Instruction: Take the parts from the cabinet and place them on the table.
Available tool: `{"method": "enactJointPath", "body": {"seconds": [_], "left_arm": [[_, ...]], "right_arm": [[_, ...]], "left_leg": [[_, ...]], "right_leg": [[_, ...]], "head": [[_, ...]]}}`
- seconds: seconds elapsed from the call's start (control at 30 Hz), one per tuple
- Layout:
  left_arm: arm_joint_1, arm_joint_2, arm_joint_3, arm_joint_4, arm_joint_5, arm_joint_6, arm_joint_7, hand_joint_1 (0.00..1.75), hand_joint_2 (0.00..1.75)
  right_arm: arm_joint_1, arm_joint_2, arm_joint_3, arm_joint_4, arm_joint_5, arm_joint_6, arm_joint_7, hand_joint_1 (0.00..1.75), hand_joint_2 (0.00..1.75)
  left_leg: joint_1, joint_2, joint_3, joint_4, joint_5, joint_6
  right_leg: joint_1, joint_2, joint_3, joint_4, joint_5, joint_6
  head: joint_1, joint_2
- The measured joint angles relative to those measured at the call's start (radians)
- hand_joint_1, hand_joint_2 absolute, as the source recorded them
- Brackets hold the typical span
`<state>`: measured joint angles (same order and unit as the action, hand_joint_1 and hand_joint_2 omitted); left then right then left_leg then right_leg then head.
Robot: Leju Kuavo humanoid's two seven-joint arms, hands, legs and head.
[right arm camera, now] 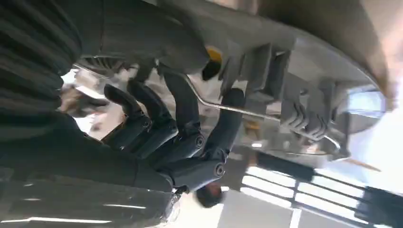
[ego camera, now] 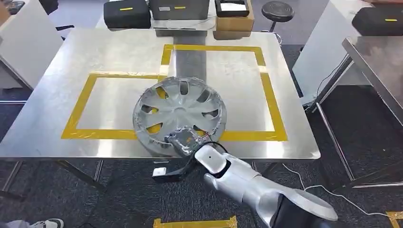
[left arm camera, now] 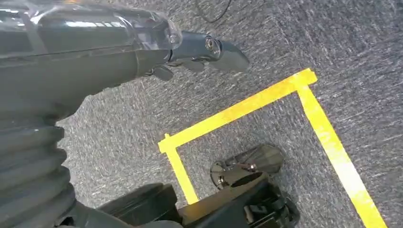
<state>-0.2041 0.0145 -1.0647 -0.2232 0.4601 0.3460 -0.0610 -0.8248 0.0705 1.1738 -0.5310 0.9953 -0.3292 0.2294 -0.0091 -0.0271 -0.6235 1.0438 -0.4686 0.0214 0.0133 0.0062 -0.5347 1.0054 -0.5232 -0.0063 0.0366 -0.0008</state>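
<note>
A silver wheel cover (ego camera: 179,111) is in the air above the steel table (ego camera: 95,57), near its front edge. My right hand (ego camera: 183,140) grips the cover's near rim. In the right wrist view the dark fingers (right arm camera: 190,128) curl around the rim and its wire ring, with the cover's ribbed underside (right arm camera: 304,80) close above them. My left hand (left arm camera: 204,50) hangs over the carpet with its thumb stretched out and nothing in it.
Yellow tape rectangles (ego camera: 81,102) mark the tabletop. Black cases (ego camera: 127,13) and a cardboard box (ego camera: 234,21) stand at the far edge, with a stool (ego camera: 277,10) to the right of them. A second steel table (ego camera: 375,61) stands to the right. Yellow tape (left arm camera: 247,107) marks the floor.
</note>
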Motion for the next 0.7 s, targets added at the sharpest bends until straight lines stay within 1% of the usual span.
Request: {"method": "enactJointPath", "body": {"seconds": [0.07, 0.17, 0.3, 0.4, 0.5, 0.6, 0.7], "left_arm": [[0.006, 0.000, 0.000, 0.000, -0.005, 0.000, 0.006, 0.00, 1.75], [0.012, 0.000, 0.000, 0.000, -0.005, 0.005, 0.007, 0.00, 1.75], [0.015, -0.002, 0.000, 0.000, 0.002, 0.009, 0.012, 0.00, 1.75], [0.024, -0.002, 0.000, 0.000, 0.005, 0.010, 0.013, 0.00, 1.75], [0.026, -0.002, 0.000, 0.000, 0.005, 0.010, 0.012, 0.00, 1.75], [0.026, -0.002, 0.000, 0.000, 0.002, 0.010, 0.006, 0.00, 1.75], [0.026, -0.003, 0.000, 0.000, 0.000, 0.015, -0.003, 0.00, 1.75]], "right_arm": [[-0.044, -0.027, -0.001, 0.027, 0.007, 0.002, 0.046, 1.64, 1.75], [-0.121, -0.073, -0.010, 0.055, 0.010, 0.011, 0.078, 1.64, 1.75], [-0.219, -0.122, -0.034, 0.070, 0.008, 0.022, 0.093, 1.64, 1.75], [-0.270, -0.148, -0.053, 0.074, 0.007, 0.029, 0.093, 1.64, 1.75], [-0.286, -0.164, -0.059, 0.074, 0.000, 0.025, 0.083, 1.64, 1.75], [-0.272, -0.168, -0.072, 0.073, 0.000, 0.014, 0.072, 1.64, 1.75], [-0.252, -0.169, -0.074, 0.073, 0.002, -0.001, 0.046, 1.64, 1.75]], "left_leg": [[-0.001, -0.001, -0.001, 0.000, 0.002, 0.002], [-0.003, 0.003, -0.003, 0.000, 0.003, 0.003], [-0.003, 0.007, -0.003, 0.000, 0.003, 0.003], [-0.003, 0.007, -0.004, 0.000, 0.002, 0.004], [-0.003, 0.008, -0.004, 0.000, 0.001, 0.005], [-0.003, 0.009, -0.004, 0.000, 0.000, 0.006], [-0.003, 0.009, -0.004, 0.000, 0.000, 0.006]], "right_leg": [[-0.001, -0.001, 0.000, 0.000, 0.001, 0.002], [-0.002, 0.000, 0.000, 0.000, 0.006, 0.005], [-0.003, 0.002, 0.001, -0.002, 0.006, 0.005], [-0.003, 0.002, 0.001, -0.003, 0.006, 0.006], [-0.003, 0.002, 0.001, -0.003, 0.005, 0.006], [-0.003, 0.002, 0.001, -0.003, 0.004, 0.007], [-0.002, 0.002, 0.001, -0.003, 0.004, 0.006]], "head": [[0.001, 0.000], [0.004, 0.000], [0.003, 0.000], [0.004, 0.000], [0.003, 0.000], [0.003, 0.000], [0.003, 0.000]]}}
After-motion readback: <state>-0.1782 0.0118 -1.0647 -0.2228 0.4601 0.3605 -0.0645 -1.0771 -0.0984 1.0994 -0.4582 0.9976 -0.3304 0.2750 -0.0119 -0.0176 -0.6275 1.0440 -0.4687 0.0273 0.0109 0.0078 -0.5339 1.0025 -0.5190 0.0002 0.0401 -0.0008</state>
